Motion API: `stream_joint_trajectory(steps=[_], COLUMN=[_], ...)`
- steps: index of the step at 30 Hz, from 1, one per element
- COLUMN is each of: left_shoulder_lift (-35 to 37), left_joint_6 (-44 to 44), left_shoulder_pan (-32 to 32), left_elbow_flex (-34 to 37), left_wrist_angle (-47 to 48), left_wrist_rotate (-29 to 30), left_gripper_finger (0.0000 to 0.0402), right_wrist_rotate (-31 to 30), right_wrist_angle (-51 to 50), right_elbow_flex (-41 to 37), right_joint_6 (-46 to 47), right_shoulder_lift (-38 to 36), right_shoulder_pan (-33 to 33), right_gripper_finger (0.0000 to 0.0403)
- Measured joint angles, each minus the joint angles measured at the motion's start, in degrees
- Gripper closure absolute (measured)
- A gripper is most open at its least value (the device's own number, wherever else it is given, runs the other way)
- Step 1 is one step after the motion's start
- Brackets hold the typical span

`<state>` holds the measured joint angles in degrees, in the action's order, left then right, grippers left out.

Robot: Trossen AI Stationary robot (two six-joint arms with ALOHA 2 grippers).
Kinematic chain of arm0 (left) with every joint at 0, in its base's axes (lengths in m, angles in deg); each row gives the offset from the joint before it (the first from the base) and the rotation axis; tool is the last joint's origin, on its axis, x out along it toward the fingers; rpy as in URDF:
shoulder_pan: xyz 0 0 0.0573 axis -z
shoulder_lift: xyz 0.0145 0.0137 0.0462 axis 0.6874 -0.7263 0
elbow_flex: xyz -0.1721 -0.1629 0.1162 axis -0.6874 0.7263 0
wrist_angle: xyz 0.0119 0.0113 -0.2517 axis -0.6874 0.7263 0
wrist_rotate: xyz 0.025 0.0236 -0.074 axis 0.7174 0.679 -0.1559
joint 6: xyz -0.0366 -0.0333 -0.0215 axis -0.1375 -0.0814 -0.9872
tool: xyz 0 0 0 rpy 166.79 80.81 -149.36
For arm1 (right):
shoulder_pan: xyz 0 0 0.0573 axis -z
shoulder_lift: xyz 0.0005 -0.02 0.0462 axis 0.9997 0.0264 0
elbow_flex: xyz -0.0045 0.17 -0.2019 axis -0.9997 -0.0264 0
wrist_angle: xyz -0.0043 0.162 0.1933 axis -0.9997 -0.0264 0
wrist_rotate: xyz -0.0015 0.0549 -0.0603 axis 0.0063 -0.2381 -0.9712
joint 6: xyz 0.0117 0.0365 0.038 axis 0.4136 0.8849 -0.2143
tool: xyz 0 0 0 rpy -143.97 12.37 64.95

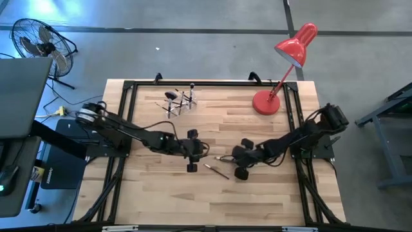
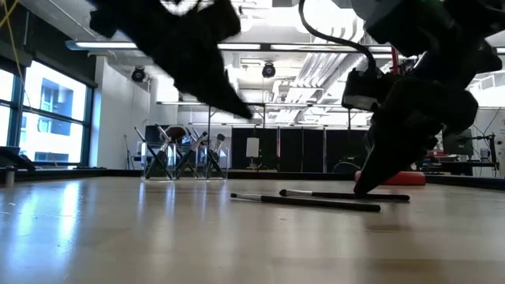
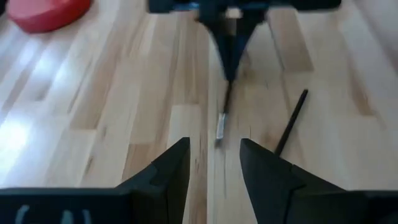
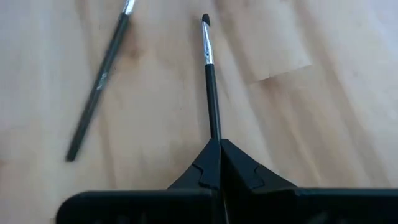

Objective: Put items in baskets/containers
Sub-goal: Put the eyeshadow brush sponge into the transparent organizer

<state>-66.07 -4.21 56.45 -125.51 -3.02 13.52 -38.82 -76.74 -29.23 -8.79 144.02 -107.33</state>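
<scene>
My right end effector (image 4: 219,146) is clenched on a brush's (image 4: 209,74) handle end to lift it off the bench (image 1: 270,193), while my left end effector (image 3: 214,165) waits released nearby.

Handle end of the slim black makeup brush (image 4: 209,81) hidden between the closed fingers of the right gripper (image 4: 219,149); brushes in the small clear holder (image 2: 183,158) too small and overlapped to count; red lamp base (image 3: 46,12) cut off by the frame edge
</scene>
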Motion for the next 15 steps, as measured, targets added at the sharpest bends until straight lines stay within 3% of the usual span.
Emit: stream_joint_trajectory(steps=[6,10,15], left_shoulder_lift=[-5.65,-11.14,-15.19], left_joint_6=[1.97,1.56,3.32], left_shoulder_pan=[-1.69,-4.49,-6.09], left_elbow_flex=[-2.95,-8.95,-15.66], left_wrist_angle=[0.65,8.72,12.27], left_wrist_rotate=[-0.23,-4.35,-8.59], left_gripper_finger=[0.0263,0.0263,0.0263], right_wrist_rotate=[0.11,0.0,-0.41], right_wrist_angle=[1.39,2.59,2.69], right_elbow_flex=[-0.95,-0.98,-0.97], right_joint_6=[-2.27,-2.78,-2.5], right_shoulder_lift=[-0.15,-0.13,-0.13], right_shoulder_pan=[2.03,2.78,2.83], right_gripper_finger=[0.0401,0.0401,0.0402])
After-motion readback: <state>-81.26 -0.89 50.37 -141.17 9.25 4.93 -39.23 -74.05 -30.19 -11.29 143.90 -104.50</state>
